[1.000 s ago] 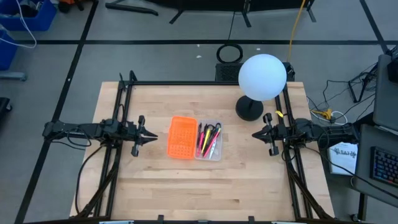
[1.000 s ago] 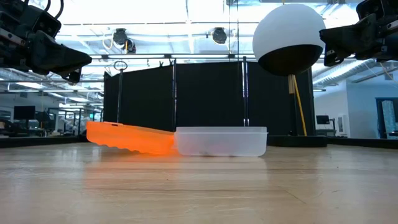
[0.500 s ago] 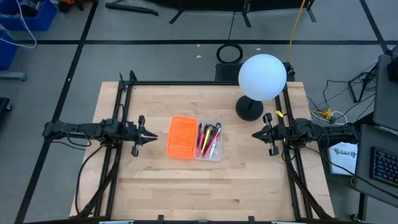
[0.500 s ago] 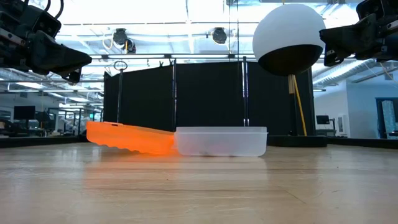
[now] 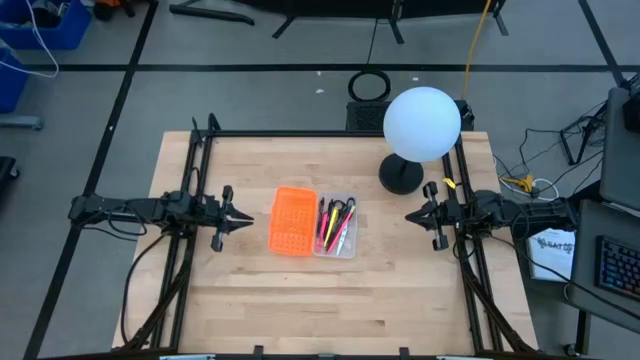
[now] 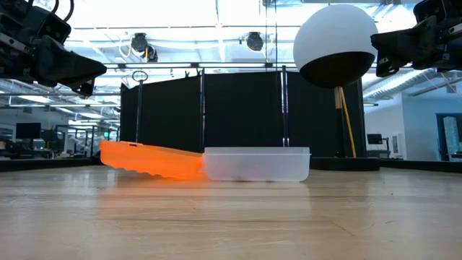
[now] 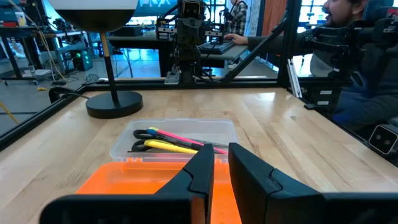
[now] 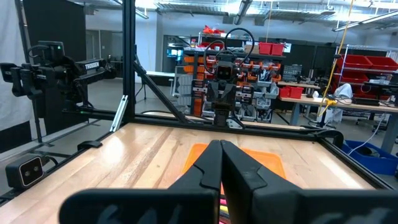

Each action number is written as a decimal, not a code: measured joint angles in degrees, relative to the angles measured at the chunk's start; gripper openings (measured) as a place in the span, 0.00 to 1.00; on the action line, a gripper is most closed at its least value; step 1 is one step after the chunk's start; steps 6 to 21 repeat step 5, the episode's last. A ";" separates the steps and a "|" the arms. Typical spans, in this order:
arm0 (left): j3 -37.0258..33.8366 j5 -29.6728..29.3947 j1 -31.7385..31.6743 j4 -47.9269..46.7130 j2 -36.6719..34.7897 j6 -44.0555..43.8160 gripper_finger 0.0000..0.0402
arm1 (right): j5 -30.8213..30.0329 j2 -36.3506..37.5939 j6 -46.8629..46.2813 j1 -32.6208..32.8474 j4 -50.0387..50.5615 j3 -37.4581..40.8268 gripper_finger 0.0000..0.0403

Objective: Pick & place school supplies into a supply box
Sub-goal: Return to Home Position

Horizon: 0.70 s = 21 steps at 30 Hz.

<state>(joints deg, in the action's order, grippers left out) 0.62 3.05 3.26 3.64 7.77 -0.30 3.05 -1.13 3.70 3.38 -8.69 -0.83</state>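
The clear supply box sits at the table's middle and shows as a frosted tray in the low view. Pink, yellow and black pens and pencils lie inside it, together with black loop handles. My left gripper hovers left of the orange perforated piece, fingers a narrow gap apart. My right gripper hovers right of the box, shut. Both are raised above the table and touch nothing.
The orange perforated piece lies tilted beside the box's left side, its left edge raised. A lamp with a white globe and a black base stands toward the far right. Bare wood lies along the near edge. People sit beyond the table.
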 joint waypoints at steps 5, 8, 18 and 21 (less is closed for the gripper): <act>0.00 0.00 -0.02 -0.02 0.00 0.00 0.14 | 0.00 -0.01 0.00 -0.02 0.00 0.00 0.00; 0.00 0.00 -0.02 -0.02 0.00 0.00 0.14 | 0.00 -0.01 0.00 -0.02 0.00 0.00 0.00; 0.00 0.00 -0.02 -0.02 0.00 0.00 0.14 | 0.00 -0.01 0.00 -0.02 0.00 0.00 0.00; 0.00 0.00 -0.02 -0.02 0.00 0.00 0.14 | 0.00 -0.01 0.00 -0.02 0.00 0.00 0.00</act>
